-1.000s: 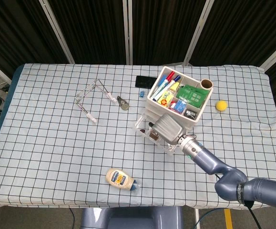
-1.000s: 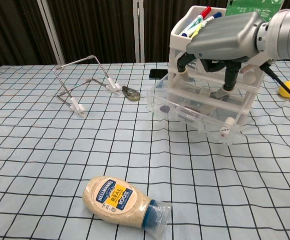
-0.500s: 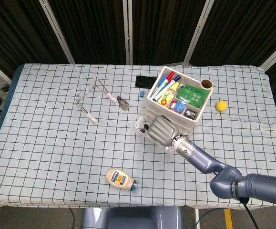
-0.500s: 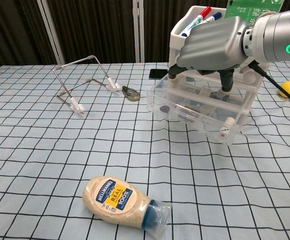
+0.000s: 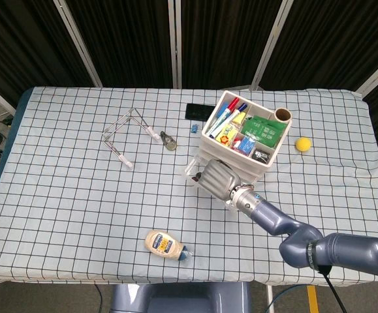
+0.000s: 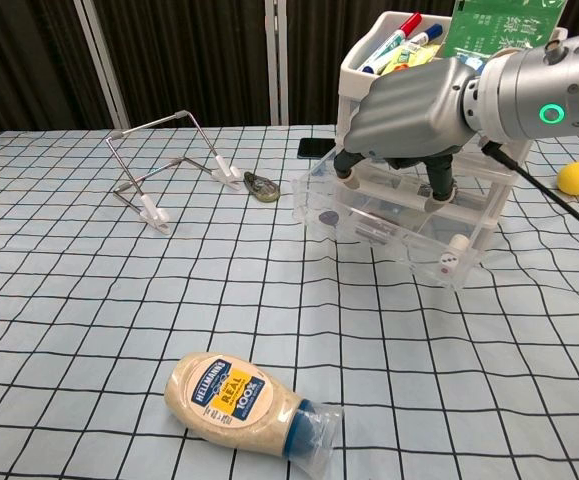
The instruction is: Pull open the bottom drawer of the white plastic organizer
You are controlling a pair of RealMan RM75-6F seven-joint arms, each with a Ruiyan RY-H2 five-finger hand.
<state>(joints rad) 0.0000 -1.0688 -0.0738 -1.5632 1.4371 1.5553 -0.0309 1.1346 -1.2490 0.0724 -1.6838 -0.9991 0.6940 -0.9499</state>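
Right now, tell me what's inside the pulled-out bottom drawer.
Through the clear bottom drawer: a small white die near the front corner and dark, indistinct items. The right hand covers part of the interior.

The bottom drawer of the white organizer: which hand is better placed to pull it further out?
The right hand. It already hovers over the bottom drawer of the white organizer, fingers pointing down into it. The left hand barely shows, at the left edge of the head view.

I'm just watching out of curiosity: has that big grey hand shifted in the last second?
Yes. The right hand moved slightly down and turned a little over the drawer.
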